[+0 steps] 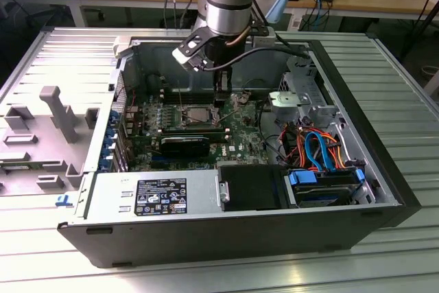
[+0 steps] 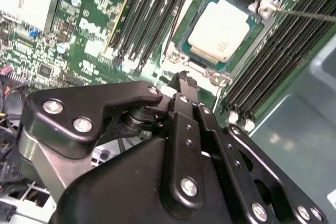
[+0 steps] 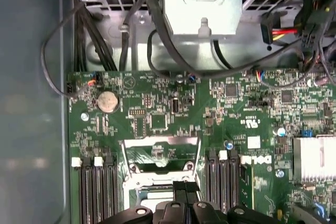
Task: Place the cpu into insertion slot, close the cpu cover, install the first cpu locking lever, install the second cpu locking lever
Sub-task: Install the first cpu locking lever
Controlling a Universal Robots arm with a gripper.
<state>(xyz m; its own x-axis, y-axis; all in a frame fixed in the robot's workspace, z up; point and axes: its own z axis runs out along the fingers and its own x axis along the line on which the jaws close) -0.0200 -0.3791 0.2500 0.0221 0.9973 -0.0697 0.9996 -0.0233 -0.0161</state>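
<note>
In the exterior view the insertion slot (image 1: 195,113) sits near the middle of the green board. The second wrist view shows the cpu (image 2: 218,30) lying flat in it, a light, stiff, slick-topped chip, probably fragile underneath and best held by its edges only. Just to the exterior view's right of the slot hangs the gripper (image 1: 221,101), jaws seemingly pressed together on nothing, near the cpu cover (image 3: 160,141), which seems tilted up: thin springy metal, best pushed at its free edge.

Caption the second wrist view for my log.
Black gripper poised at the edge of the silver-rimmed square insertion slot, the flat silver-topped cpu seated inside, long black memory slots either side.
</note>
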